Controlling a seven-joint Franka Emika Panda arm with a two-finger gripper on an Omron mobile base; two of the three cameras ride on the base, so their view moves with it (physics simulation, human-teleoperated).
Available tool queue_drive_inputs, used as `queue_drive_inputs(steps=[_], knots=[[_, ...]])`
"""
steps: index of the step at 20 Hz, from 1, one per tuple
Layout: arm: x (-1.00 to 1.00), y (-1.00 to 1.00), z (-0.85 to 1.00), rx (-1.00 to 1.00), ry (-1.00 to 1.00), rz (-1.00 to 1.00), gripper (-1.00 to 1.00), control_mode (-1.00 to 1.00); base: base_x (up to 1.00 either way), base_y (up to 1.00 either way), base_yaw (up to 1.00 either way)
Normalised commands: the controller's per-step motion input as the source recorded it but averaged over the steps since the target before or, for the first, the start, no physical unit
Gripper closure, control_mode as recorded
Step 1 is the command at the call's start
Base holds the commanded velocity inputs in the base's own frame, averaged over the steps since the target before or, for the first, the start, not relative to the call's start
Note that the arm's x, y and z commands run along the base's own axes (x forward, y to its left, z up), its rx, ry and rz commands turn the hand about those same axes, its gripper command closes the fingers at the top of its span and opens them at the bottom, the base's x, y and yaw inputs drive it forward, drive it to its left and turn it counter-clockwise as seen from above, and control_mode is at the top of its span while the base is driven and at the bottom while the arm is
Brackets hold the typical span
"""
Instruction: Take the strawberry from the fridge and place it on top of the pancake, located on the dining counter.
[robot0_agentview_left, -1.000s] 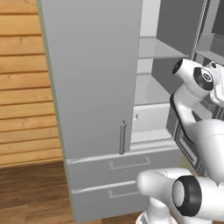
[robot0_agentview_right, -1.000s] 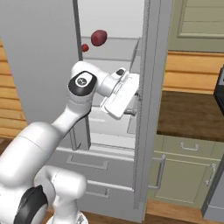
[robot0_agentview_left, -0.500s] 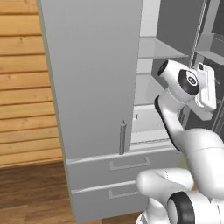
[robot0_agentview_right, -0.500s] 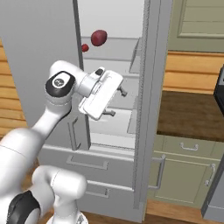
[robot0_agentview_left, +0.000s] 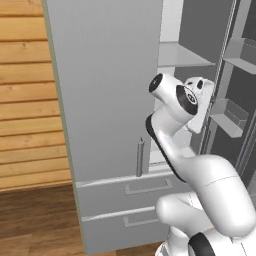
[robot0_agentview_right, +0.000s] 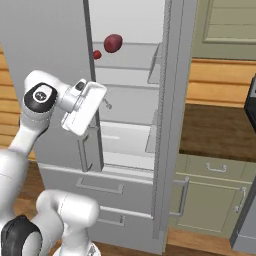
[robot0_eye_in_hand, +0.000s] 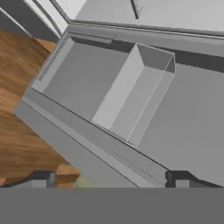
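The strawberry (robot0_agentview_right: 113, 43), dark red and rounded, lies on an upper shelf inside the fridge (robot0_agentview_right: 50, 45). The fridge's right door (robot0_agentview_right: 172, 100) stands swung open and its left door (robot0_agentview_left: 100, 90) is closed. My gripper (robot0_agentview_right: 106, 103) hangs in front of the opening at mid-shelf height, below and slightly left of the strawberry, well apart from it. In the hand view its fingertips (robot0_eye_in_hand: 41, 177) stand wide apart with nothing between them, facing a bin (robot0_eye_in_hand: 135, 92) on the open door's inner side. The pancake and the dining counter are out of view.
A smaller red thing (robot0_agentview_right: 97, 54) sits just left of the strawberry. Two drawers (robot0_agentview_left: 145, 187) run below the doors. Door bins (robot0_agentview_left: 230, 117) jut from the open door. Green-grey cabinets (robot0_agentview_right: 210, 200) under a wooden worktop (robot0_agentview_right: 215, 125) stand to the right, a plank wall (robot0_agentview_left: 25, 100) to the left.
The hand has drawn back leftward from the open door's edge. Its jaws have gone from partly closed to wide open.
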Motion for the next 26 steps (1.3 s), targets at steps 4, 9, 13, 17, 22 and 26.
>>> queue_drive_inputs(steps=[4, 9, 13, 17, 22, 26], knots=[[0.67, 0.78, -0.83, 0.69, -0.55, -0.18, -1.0, -1.0, 0.0, 0.0, 0.0], [0.57, 0.74, -0.84, 0.76, -0.48, -0.17, -1.0, -1.0, 0.0, 0.0, 0.0], [0.25, 0.45, -0.76, 0.77, -0.34, -0.06, -1.0, -1.0, 0.0, 0.0, 0.0], [0.02, 0.0, -0.54, 0.63, -0.19, 0.0, -1.0, -1.0, 0.0, 0.0, 0.0], [0.38, 0.32, -0.1, 0.09, -0.04, 0.0, -1.0, -1.0, 0.0, 0.0, 0.0], [0.23, 0.44, -0.05, -0.08, 0.15, 0.0, -1.0, -1.0, 0.0, 0.0, 0.0]])
